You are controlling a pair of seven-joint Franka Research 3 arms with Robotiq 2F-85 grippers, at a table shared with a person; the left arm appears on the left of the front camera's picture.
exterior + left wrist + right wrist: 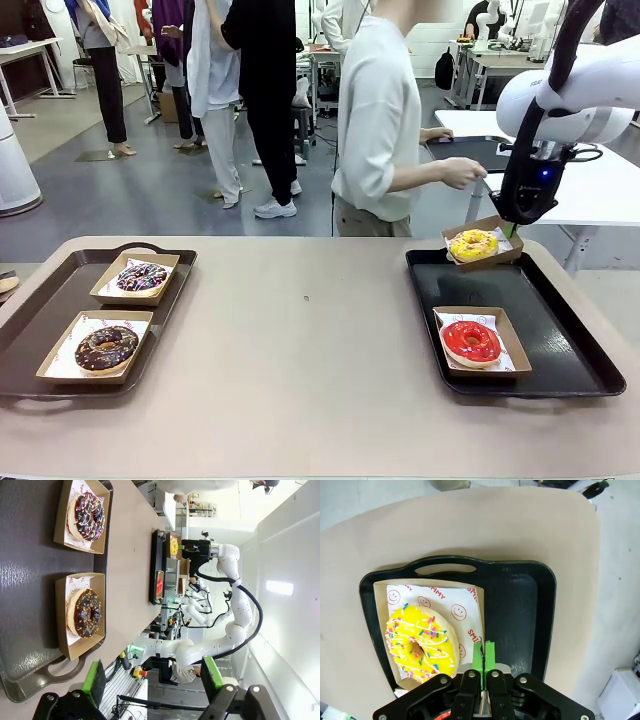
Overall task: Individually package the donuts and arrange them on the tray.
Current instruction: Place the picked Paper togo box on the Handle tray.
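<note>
- The boxed yellow donut [473, 243] is held over the far end of the right tray [570, 340], its box [382, 630] pinched by one edge in the right gripper [484, 655]; the left gripper [152, 680] is spread wide.
- A slip or tilt is risked, judging by the one-sided pinch.
- The donut is seen glaze up; a ring, no long axis is evident.

Table [300, 360] middle bare between trays: open passage. Right tray [560, 345] far edge blocked by yellow donut box [483, 243] (held aloft); red donut box [481, 341] fills near end.
</note>
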